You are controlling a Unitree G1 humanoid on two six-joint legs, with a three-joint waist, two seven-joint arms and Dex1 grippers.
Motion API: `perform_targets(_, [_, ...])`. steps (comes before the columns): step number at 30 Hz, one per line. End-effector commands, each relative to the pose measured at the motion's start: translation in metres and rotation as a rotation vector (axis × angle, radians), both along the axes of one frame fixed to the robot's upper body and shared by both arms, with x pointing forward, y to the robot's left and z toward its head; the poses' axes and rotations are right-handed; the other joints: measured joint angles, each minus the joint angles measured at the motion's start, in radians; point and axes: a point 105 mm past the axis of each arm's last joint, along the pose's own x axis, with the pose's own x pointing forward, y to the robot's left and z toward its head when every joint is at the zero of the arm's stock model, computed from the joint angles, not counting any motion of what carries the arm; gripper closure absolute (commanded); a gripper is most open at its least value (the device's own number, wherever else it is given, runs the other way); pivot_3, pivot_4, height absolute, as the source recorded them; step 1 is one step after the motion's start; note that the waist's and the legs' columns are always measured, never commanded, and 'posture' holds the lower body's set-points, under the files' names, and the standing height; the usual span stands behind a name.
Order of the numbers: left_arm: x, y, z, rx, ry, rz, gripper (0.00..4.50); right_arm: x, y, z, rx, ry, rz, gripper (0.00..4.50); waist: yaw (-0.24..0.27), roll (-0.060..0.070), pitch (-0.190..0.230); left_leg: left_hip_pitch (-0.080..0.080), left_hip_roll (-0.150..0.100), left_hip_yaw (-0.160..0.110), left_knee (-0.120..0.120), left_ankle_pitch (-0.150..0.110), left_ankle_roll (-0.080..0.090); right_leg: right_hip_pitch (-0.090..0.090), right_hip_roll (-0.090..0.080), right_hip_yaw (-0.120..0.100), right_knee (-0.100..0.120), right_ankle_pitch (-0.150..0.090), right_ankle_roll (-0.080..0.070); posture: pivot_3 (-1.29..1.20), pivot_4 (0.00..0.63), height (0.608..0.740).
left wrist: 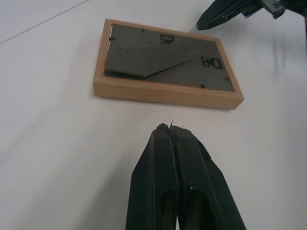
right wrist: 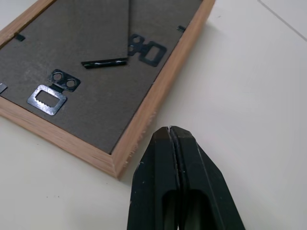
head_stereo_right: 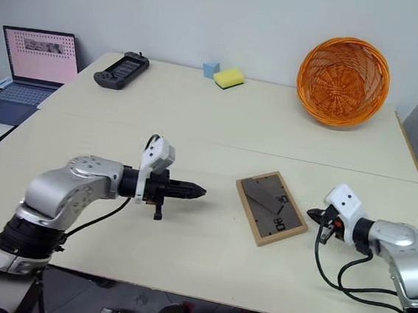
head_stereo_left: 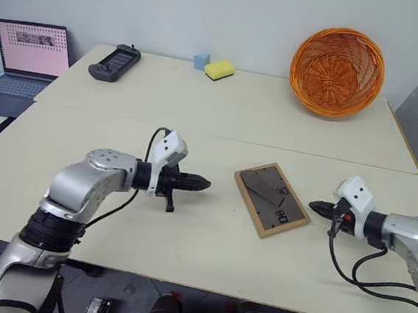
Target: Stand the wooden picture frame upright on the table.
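- Nearest the robot, both arms are out over the table, and neither has anything in hand.
- The left gripper is pinched fully shut, empty, its tip aimed rightward at the frame with bare tabletop between them.
- The right gripper is clamped shut too, also empty, and sits just beside the frame's near right corner — it looks the closer of the two.
- Between them lies the wooden picture frame, flat and face-down, dark back panel up, prop leg folded flat against it.
- Its long axis runs diagonally, from far-left to near-right, so the grippers flank its two long edges.
- Not upright yet; the next move probably means opening a gripper to take an edge.
- Farther back: a yellow sponge, a handheld controller, an orange wicker basket and a laptop.
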Motion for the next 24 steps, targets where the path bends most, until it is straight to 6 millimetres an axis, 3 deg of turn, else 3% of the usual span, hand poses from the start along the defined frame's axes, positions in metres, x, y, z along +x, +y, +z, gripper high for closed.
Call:
perform_targets(1, [0.013,-0.010,-0.008,0.032,-0.066,-0.008,4.48,0.005,0.019,0.011,0.015,-0.085,0.020,4.48,0.000,0.000,0.000,0.000,0.000,0.000,0.000,0.000,0.000,0.000,0.000,0.000,0.000,0.000,0.000,0.00,0.150,0.740])
perform_targets(12, [0.044,-0.034,-0.022,0.039,-0.120,-0.005,4.48,0.004,0.020,0.011,0.038,-0.094,-0.020,4.48,-0.001,0.000,0.000,0.000,-0.001,0.000,0.001,0.000,0.000,-0.001,0.000,0.000,0.004,0.000,0.000,0.00,0.150,0.740])
perform_targets(24, [0.067,-0.035,-0.026,0.066,-0.143,0.014,4.48,0.000,0.003,0.008,0.017,-0.080,-0.081,4.48,-0.002,0.000,0.000,0.000,-0.001,0.000,0.002,0.000,0.000,-0.002,0.000,0.001,0.006,0.000,0.000,0.00,0.150,0.740])
